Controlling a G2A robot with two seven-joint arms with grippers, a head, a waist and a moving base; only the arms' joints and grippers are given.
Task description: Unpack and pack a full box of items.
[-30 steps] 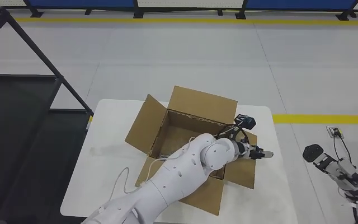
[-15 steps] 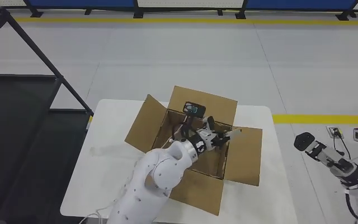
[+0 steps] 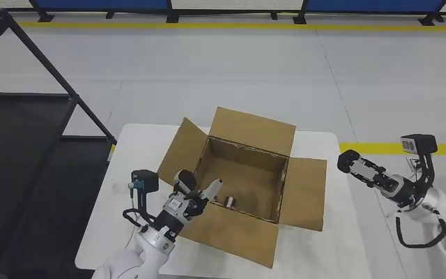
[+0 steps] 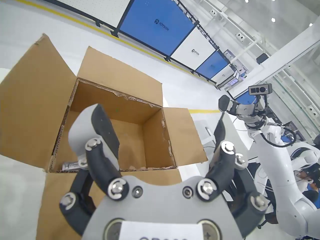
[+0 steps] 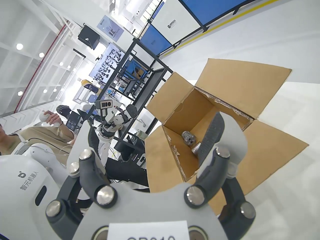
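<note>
Left end effector (image 3: 198, 187): fingers wide apart and holding nothing, above the near flap just outside the opening. Right end effector (image 3: 354, 166): likewise spread and unloaded, beyond the worktop's (image 3: 132, 181) right edge, well apart from the box.

Brown cardboard box, four flaps open (image 3: 251, 129): stands mid-worktop. The interior is largely bare. A small silvery metallic item (image 5: 188, 137) lies on the floor against the near wall.

Assessment: either unpacking is nearly complete or packing has barely begun. Which of the two cannot be determined.

My left tool (image 3: 198, 185): fingers spread wide, arm tucked low at my left. My right tool (image 3: 348, 164): fingers spread wide, arm held far out right.
</note>
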